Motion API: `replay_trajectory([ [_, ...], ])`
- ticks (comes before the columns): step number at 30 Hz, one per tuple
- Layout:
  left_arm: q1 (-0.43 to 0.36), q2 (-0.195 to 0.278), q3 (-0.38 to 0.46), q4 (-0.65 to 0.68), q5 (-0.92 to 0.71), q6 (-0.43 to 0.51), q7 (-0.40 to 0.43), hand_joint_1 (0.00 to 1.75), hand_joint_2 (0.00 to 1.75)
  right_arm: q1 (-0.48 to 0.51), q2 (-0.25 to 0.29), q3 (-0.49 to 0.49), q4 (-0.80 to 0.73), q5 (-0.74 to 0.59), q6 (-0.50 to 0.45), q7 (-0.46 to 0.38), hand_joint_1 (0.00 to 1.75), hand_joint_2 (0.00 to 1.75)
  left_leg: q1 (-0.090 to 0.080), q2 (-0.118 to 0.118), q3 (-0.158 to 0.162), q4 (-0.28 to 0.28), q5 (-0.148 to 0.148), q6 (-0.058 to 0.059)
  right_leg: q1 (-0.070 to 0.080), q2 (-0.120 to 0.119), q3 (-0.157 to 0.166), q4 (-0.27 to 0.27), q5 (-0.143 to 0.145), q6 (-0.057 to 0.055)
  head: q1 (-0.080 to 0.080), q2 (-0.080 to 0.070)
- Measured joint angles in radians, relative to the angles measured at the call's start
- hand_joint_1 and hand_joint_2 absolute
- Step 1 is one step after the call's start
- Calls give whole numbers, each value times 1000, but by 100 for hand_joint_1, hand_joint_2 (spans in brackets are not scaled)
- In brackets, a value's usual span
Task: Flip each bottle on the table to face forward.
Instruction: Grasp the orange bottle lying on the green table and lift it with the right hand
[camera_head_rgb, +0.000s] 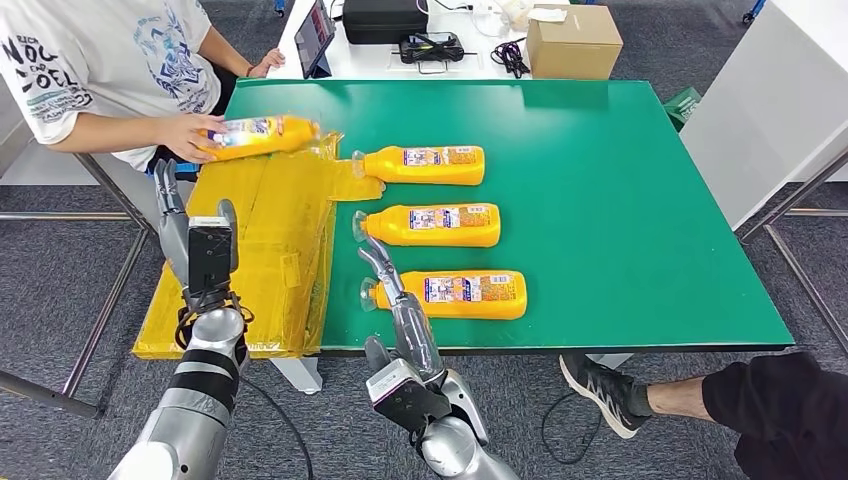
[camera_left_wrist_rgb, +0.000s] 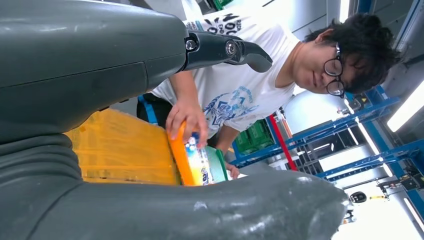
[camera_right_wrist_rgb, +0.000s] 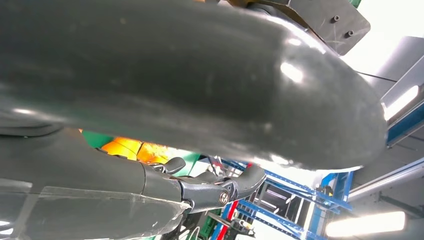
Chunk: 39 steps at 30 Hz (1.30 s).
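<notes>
Three orange bottles lie on the green table (camera_head_rgb: 640, 200) with caps pointing left and labels up: a far one (camera_head_rgb: 425, 165), a middle one (camera_head_rgb: 435, 225) and a near one (camera_head_rgb: 460, 295). My right hand (camera_head_rgb: 400, 305) reaches over the table's front edge, fingers stretched out beside the near bottle's neck, holding nothing. In the right wrist view its dark fingers (camera_right_wrist_rgb: 235, 186) lie straight, with orange (camera_right_wrist_rgb: 130, 149) behind them. My left hand (camera_head_rgb: 200, 245) is raised over the yellow tray (camera_head_rgb: 250, 260), fingers apart and empty. A person's hand holds a fourth bottle (camera_head_rgb: 260, 135) (camera_left_wrist_rgb: 192, 160) above the tray.
The person sits at the table's far left corner. Behind the table a white desk carries a cardboard box (camera_head_rgb: 573, 40), a black case and cables. Another person's leg and shoe (camera_head_rgb: 610, 385) lie under the table's near right corner. A white panel stands at the right.
</notes>
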Motion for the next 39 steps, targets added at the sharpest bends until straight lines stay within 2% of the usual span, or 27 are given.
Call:
replay_trajectory([
  [7, 6, -2, 4, -8, 0, 0, 0, 0, 0, 0, 0, 0, 0, 0, 0, 0, 0, 0, 0, 0, 0, 0, 0, 0, 0, 0, 0, 0, 0, 0, 0, 0],
  [9, 7, -3, 5, -9, 8, -8, 0, 0, 0, 0, 0, 0, 0, 3, -5, 1, 0, 87, 0, 0, 0, 0, 0, 0, 0, 0, 0, 0, 0, 0, 0, 0],
  [11, 9, -3, 7, -12, 56, -57, 1, 0, 87, 0, -1, -1, 0, 22, -28, 8, 0, 175, 0, 0, 0, 0, 0, 0, 0, 0, 0, 0, 0, 0, 0, 0],
  [13, 17, -6, 14, -20, 143, -147, 8, 0, 175, 0, -8, -9, -4, 61, -72, 29, 0, 175, 0, 0, 0, 0, 0, 0, 0, 0, 0, 0, 0, 0, 0, 0],
  [18, 101, -15, 39, -79, 307, -333, 30, 0, 175, -2, -78, -103, -70, 205, -170, 138, 0, 175, -1, 0, 0, 0, 0, 0, -1, 0, 0, -1, 0, 0, 0, 0],
  [21, 171, -17, 52, -130, 338, -379, 31, 0, 175, -11, -133, -192, -107, 295, -146, 216, 0, 175, -2, 0, 0, 0, -1, 1, -2, 0, 0, -1, 0, 0, 0, 0],
  [23, 217, -17, 56, -165, 306, -396, 39, 0, 175, -39, -177, -239, -103, 365, -48, 315, 0, 175, -2, 0, -1, 0, -1, 1, -2, 0, 0, -1, 0, 1, 0, 0],
  [25, 258, -18, 50, -192, 240, -405, 49, 0, 175, -106, -230, -261, -42, 417, 104, 432, 0, 175, -2, 1, -1, 0, -1, 2, -2, 0, 0, -2, 1, 1, -1, 0],
  [26, 275, -20, 46, -201, 213, -407, 51, 0, 175, -143, -255, -268, 3, 429, 159, 463, 0, 175, -2, 1, -1, 0, 0, 2, -2, 0, 0, -2, 1, 1, 0, 0],
  [29, 310, -26, 38, -211, 187, -409, 48, 0, 175, -210, -292, -285, 103, 442, 168, 454, 0, 175, -2, -1, -2, 0, 1, 4, -2, -1, 0, -2, 2, 2, 1, 0],
  [34, 328, -28, 36, -216, 179, -414, 46, 0, 175, -247, -315, -290, 144, 459, 160, 482, 0, 175, -1, -1, -2, 0, 1, 4, -1, 0, 0, -1, 2, 3, 0, 0],
  [39, 330, -31, 36, -217, 170, -416, 49, 0, 175, -290, -332, -289, 202, 431, 250, 511, 0, 175, -2, -1, -2, 0, 1, 4, -2, 0, 0, -2, 2, 3, 0, 0],
])
